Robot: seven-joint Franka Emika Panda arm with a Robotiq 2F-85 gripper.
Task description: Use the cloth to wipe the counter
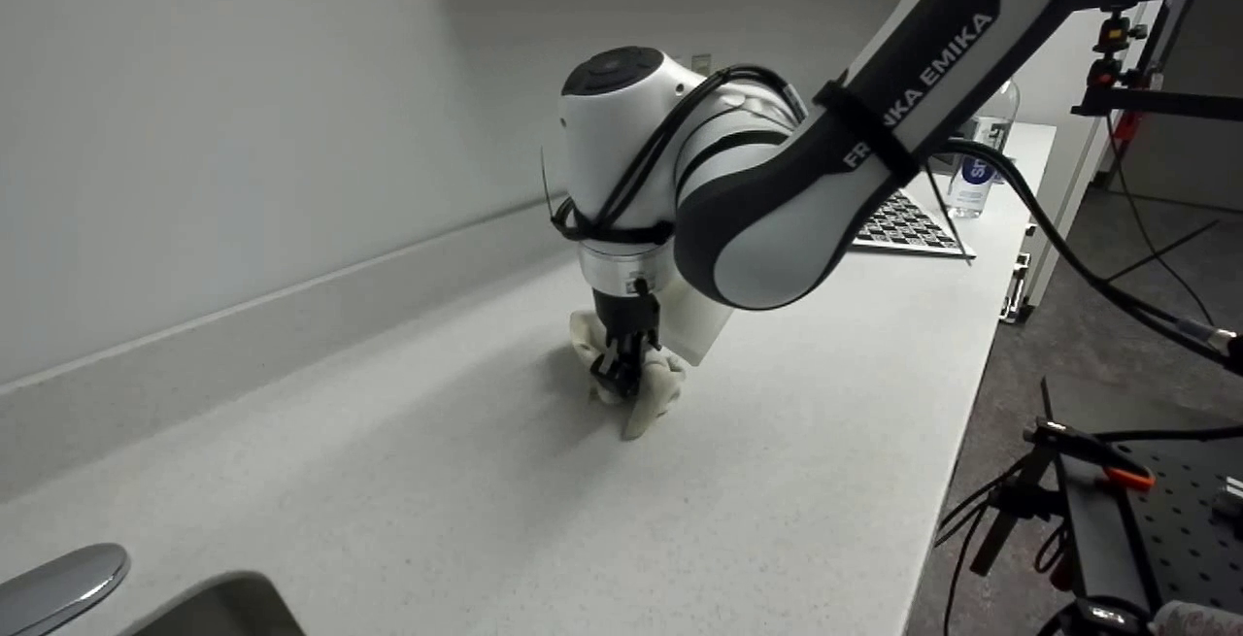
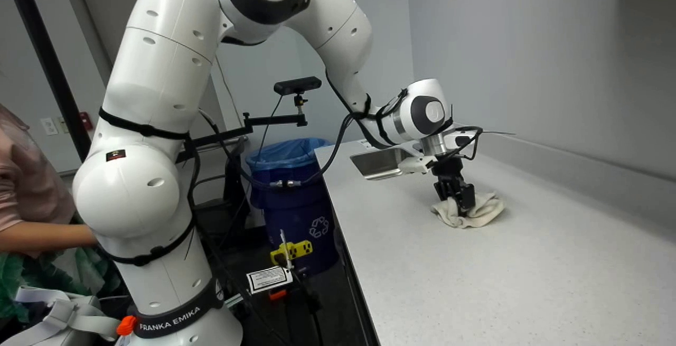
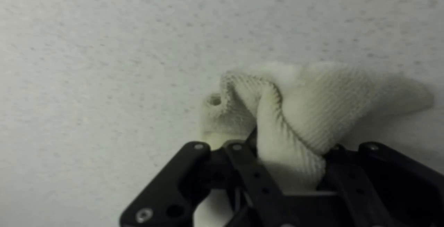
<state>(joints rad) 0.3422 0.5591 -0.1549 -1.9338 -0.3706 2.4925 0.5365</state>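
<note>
The black two-fingered tool [image 3: 291, 150] is clamped on the off-white ribbed fabric cloth [image 2: 486, 211]; wrist view gives a thick fold pinched between the jaws. Rest of the cloth bunches out around the tool's tips and lies on the pale speckled counter [image 2: 528, 282], right beneath the tool.

Hold looks near the middle of the wad, loose parts on either side; probably so pressing spreads through the fabric instead of one corner dragging. Tool points down in both exterior views. Makes sense for pushing cloth against the surface, with fabric likely padding the hard tips. Whether tips touch the counter: hidden by cloth, cannot tell.

A flat black-and-white patterned board [image 1: 908, 226] and clear plastic bottle [image 1: 971, 184] sit well apart from the tool. A grey metal sink basin [image 2: 380, 162] is beyond the tool in an exterior view. None should interfere with short strokes, my guess.

Step, as judged: wiping or about to; amount done can't be told. Risk: fold slipping out if dragged hard.
</note>
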